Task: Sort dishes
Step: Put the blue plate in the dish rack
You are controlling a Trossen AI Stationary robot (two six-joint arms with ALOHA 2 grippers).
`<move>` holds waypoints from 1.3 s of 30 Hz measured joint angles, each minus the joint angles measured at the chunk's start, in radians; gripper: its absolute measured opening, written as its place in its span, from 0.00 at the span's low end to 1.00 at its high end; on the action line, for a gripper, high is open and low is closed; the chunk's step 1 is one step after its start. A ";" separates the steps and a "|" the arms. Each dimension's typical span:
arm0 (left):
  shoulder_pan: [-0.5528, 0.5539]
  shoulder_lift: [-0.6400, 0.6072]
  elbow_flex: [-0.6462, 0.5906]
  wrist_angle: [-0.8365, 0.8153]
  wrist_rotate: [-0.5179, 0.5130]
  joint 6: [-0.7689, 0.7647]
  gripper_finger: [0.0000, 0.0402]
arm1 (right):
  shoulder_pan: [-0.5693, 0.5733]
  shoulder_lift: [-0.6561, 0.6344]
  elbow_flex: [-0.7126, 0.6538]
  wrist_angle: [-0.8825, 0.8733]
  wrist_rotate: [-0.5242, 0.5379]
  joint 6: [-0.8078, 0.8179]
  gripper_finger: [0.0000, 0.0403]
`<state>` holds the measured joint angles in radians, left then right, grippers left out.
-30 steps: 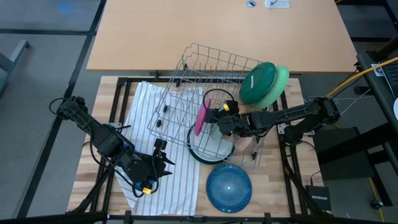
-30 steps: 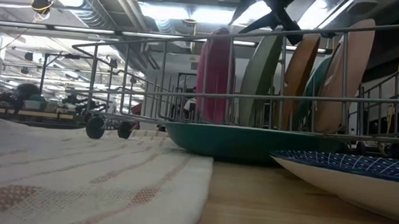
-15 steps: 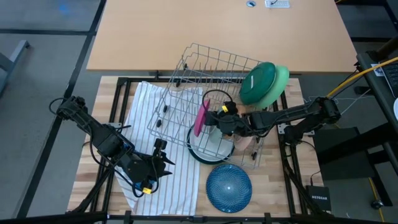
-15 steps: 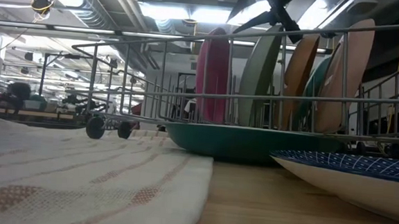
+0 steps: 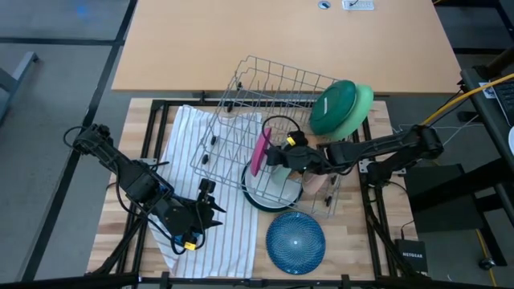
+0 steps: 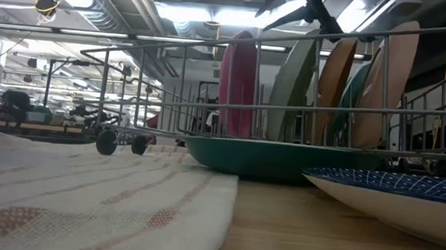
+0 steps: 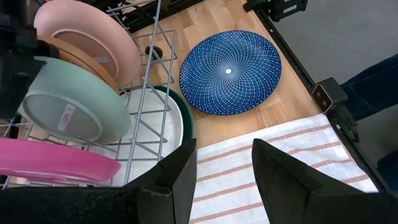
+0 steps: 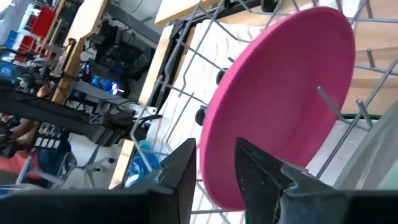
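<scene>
Grey wire rack (image 5: 269, 120) sits tilted across the middle of the wooden table (image 5: 361, 241), part of it over a striped towel (image 5: 189, 152). Standing on edge in its slots: magenta plate (image 5: 260, 151), then a sage plate (image 7: 74, 109), a tan plate (image 6: 335, 89) and a peach plate (image 7: 93, 34) in a row, seen best from table height. Dark green plate (image 5: 332, 104) leans on a light green plate (image 5: 359, 108) at the rack's 2 o'clock corner. White plate (image 7: 158, 127) lies flat inside a dark green bowl (image 6: 283, 160) under the rack's 5 o'clock end. Blue patterned plate (image 5: 295, 241) lies loose on the wood at 6 o'clock from the rack, apart from it. Right gripper (image 5: 281, 156) reaches in from 3 o'clock, just beside the magenta plate; its wrist view shows fingers parted with a gap and nothing clamped between them. Left gripper (image 5: 210, 210) waits over the towel at 8 o'clock, fingers apart, empty. Judgement: sorting is well along, most dishes racked. Left to do, probably: the blue plate, the flat white plate and bowl, and perhaps seating the two green ones.
</scene>
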<state>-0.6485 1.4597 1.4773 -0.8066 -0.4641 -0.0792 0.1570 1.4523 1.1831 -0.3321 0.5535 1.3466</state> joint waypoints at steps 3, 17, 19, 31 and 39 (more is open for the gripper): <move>0.000 0.000 0.000 0.000 0.000 0.007 0.36 | 0.000 -0.008 0.000 -0.001 -0.027 -0.001 0.27; 0.000 0.000 0.000 0.000 0.000 0.008 0.36 | 0.000 -0.012 0.000 -0.001 -0.135 -0.040 0.27; 0.000 0.000 0.000 0.000 0.000 0.008 0.36 | 0.000 -0.012 0.000 -0.001 -0.147 -0.052 0.27; 0.000 0.000 0.000 0.001 0.000 0.008 0.36 | 0.000 -0.061 0.001 -0.004 -0.155 -0.100 0.27; 0.000 0.009 0.000 0.003 0.000 -0.013 0.36 | 0.053 -0.129 0.001 -0.008 -0.181 -0.169 0.27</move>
<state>-0.6483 1.4682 1.4773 -0.8040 -0.4638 -0.0921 0.2099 1.3230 1.1843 -0.3397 0.3722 1.1775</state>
